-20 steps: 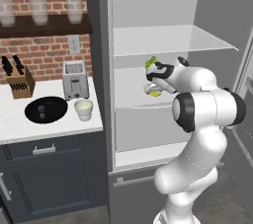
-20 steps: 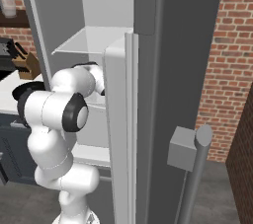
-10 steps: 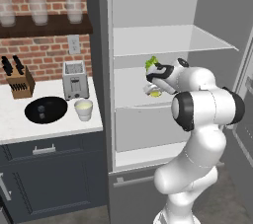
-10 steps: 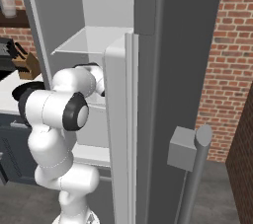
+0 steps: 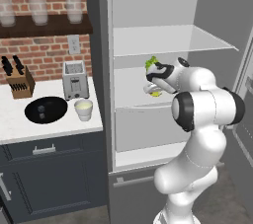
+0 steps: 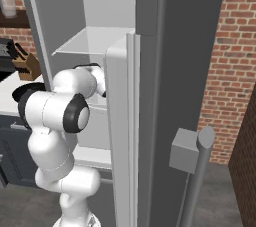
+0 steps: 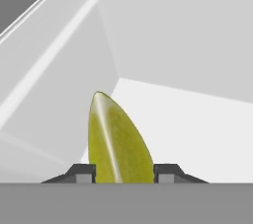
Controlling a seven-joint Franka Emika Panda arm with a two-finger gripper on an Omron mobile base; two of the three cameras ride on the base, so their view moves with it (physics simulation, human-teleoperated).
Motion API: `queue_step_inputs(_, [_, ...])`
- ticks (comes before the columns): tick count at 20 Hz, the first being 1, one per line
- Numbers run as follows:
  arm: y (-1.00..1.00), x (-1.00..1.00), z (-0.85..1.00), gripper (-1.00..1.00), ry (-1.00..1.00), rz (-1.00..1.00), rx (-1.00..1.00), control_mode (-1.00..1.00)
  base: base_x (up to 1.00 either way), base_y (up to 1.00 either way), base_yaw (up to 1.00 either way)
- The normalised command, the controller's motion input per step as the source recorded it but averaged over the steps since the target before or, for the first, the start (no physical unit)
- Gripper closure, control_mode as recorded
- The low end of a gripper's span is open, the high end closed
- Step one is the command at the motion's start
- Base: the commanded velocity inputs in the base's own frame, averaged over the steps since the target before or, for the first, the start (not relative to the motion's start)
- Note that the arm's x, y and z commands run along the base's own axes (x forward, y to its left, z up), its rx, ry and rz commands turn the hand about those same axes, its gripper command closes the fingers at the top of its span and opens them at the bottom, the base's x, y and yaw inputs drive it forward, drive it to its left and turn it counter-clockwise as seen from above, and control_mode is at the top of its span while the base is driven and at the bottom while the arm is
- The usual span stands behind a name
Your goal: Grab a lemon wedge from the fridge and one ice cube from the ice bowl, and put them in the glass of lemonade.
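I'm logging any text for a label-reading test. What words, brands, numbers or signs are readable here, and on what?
None: no readable text anywhere.
The fridge, the toaster, the glass of lemonade, the ice bowl and the lemon wedge between the gripper fingers carry no lettering.

One fridge is seen, standing open, with two shelves counted inside. One lemon wedge is counted, and one leafy green item at about 12 o'clock from it. On the counter, one ice bowl, one glass of lemonade, one toaster and one knife block are counted. Three tall clear glasses are counted on the wall shelf at 12 o'clock from the bowl. One wall outlet is seen.
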Motion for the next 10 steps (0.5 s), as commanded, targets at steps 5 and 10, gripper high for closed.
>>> queue_step_inputs(5, [0.00, -0.60, 0.00, 1.00, -0.02, 0.01, 0.00, -1.00, 0.00, 0.00, 0.00])
queue_step_inputs(10, [0.06, -1.00, 0.26, 1.00, -0.01, 0.00, 0.00, -1.00, 0.00, 0.00, 0.00])
